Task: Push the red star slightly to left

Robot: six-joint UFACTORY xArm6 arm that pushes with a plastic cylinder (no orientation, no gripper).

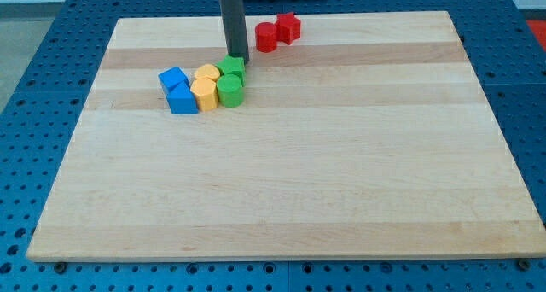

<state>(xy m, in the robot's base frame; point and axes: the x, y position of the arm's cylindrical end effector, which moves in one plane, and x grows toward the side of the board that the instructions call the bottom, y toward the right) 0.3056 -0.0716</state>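
Observation:
The red star [288, 26] lies near the view's top edge of the wooden board, touching a red round block [267, 37] on its left. My tip [236, 56] stands down on the board, left of and below the red blocks, a short gap away from the red round block. The tip sits right at the top edge of a green star-like block [231, 67]. The rod rises straight up out of the view's top.
A cluster sits left of centre near the top: the green star, a green cylinder [229, 90], two yellow blocks [206, 73] [204, 94] and two blue blocks [173, 78] [182, 100]. The wooden board [290, 181] lies on a blue perforated table.

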